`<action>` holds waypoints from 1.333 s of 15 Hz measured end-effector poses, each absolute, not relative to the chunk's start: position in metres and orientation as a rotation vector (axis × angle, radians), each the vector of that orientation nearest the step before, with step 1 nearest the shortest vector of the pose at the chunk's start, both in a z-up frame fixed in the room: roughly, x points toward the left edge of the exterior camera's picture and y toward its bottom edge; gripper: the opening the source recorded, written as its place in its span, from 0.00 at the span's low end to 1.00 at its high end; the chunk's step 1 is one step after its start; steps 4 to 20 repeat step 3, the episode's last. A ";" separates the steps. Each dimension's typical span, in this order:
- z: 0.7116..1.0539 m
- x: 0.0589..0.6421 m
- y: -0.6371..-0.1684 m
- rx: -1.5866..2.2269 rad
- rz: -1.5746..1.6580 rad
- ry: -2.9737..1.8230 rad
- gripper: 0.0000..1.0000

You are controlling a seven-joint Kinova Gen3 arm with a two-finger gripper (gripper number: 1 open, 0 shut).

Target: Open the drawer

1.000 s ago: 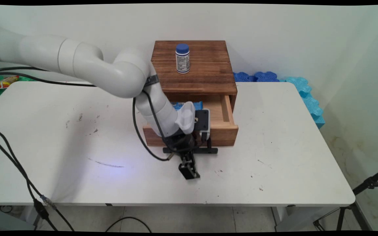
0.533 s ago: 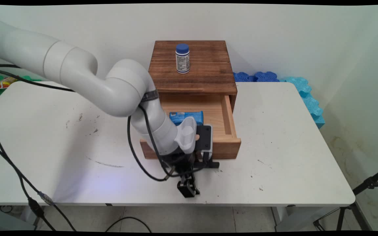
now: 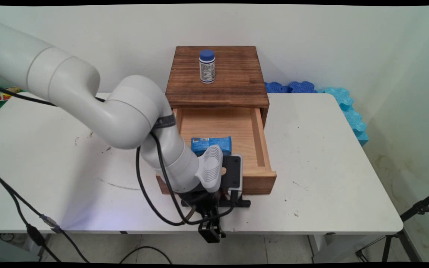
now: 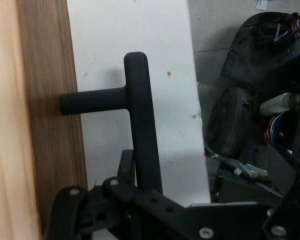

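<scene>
— Where the black bar handle (image 4: pixel 140 125) stands off the drawer front on its short post, what has hold of it?

— The jaws (image 4: pixel 140 187) are clenched on that handle; in the hand view the bar runs down between the black linkage, and the post joins it to the dark wooden face at the left.

— And the drawer (image 3: pixel 257 137) itself?

— It is drawn well out of the wooden cabinet (image 3: pixel 218 76), its pale inside open to the camera. Its front sits near the bench's near edge, with the handle's end (image 3: pixel 245 203) showing just right of the wrist.

— Anything inside?

— A blue packet (image 3: pixel 210 143) lies flat near the drawer's front, partly hidden by the white wrist of the arm (image 3: pixel 125 111).

— What sits on top of the cabinet?

— A small white bottle with a blue cap (image 3: pixel 207 67), upright, toward the back of the dark top board.

— How does the arm reach in?

— It comes from the upper left, bends over the drawer's left corner, and points down at the handle. Black cables (image 3: pixel 155 201) loop from the wrist and hang over the bench's near edge.

— And round about?

— The white bench (image 3: pixel 330 167) is scuffed with small dark marks. Blue foam pieces (image 3: pixel 333 100) lie along its far right edge by the wall, and a black tripod leg (image 3: pixel 415 216) stands on the floor at the right.
</scene>
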State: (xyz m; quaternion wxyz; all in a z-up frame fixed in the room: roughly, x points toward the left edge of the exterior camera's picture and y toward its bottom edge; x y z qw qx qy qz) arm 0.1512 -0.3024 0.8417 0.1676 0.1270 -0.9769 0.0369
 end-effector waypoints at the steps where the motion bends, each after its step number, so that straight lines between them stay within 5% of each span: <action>1: 0.843 0.151 -0.300 0.362 0.106 -2.780 1.00; 20: 0.845 0.152 -0.295 0.366 0.112 -2.783 1.00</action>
